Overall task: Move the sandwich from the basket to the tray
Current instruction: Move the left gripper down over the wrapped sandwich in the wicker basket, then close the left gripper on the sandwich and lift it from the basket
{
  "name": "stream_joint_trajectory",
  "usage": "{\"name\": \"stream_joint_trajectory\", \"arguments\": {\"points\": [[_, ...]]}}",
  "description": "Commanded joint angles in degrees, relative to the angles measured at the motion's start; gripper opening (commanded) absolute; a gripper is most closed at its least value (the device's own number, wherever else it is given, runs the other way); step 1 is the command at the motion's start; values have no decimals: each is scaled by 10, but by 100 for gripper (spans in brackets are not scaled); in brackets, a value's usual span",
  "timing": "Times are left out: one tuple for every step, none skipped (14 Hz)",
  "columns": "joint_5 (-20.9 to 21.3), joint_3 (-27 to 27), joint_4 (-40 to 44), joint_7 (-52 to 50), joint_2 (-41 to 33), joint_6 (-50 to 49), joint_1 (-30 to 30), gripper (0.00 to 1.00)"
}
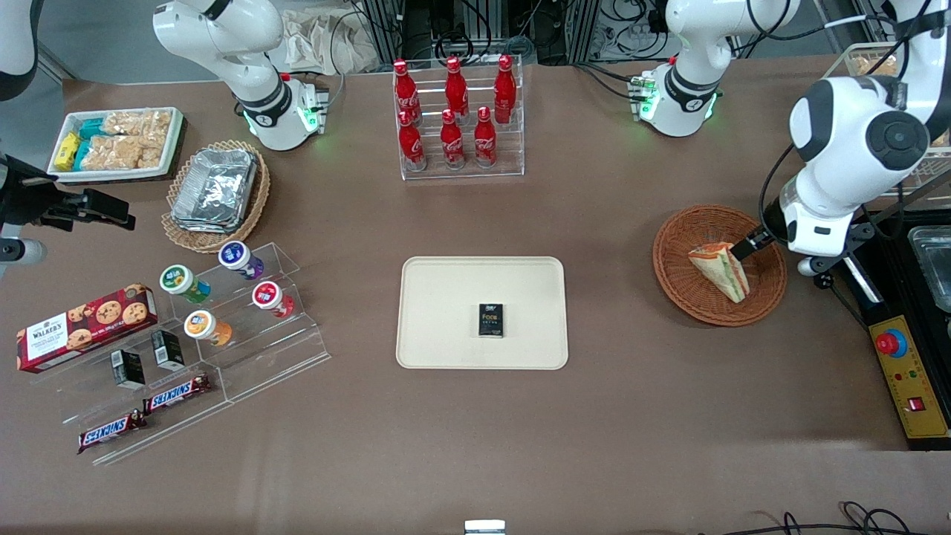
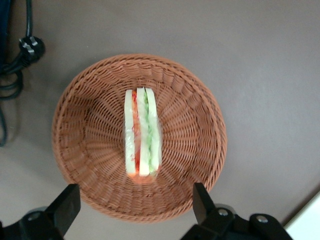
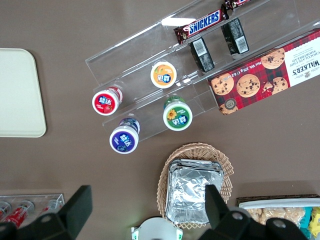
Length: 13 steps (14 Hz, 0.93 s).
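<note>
While sandwich (image 2: 142, 132) lies in basket (image 2: 95, 85), gripper (image 2: 134, 207) hovers above, fingers (image 2: 65, 207) spread wide, empty; small black box (image 1: 491, 320) on tray (image 1: 446, 297).

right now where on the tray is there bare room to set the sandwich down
The tray is bare except for a small black box lying nearer the front camera than its middle. The half toward the bottle rack is free, as are both ends beside the box. The hand, open, hovers over the sandwich in the basket.
</note>
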Motion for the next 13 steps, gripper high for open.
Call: {"name": "stream_joint_trajectory", "arguments": {"points": [[1,-3,-35,-58,38,87,6,100],[1,-3,-41,-67,56,117,6,100],[1,-3,-48,-73,70,142,6,100],[1,-3,-56,-83,81,161,6,100],[1,-3,-63,-85,86,175,6,100],[1,-3,-67,-86,94,180,7,100],[2,-3,-71,-86,98,188,7,100],[2,-2,-76,-86,105,197,7,100],[1,-2,-78,-86,113,210,7,99],[1,-3,-81,-86,122,221,6,94],[2,-2,-84,-86,127,231,7,78],[1,-2,-85,-86,130,234,7,59],[1,-2,-84,-85,133,234,7,28]]}}
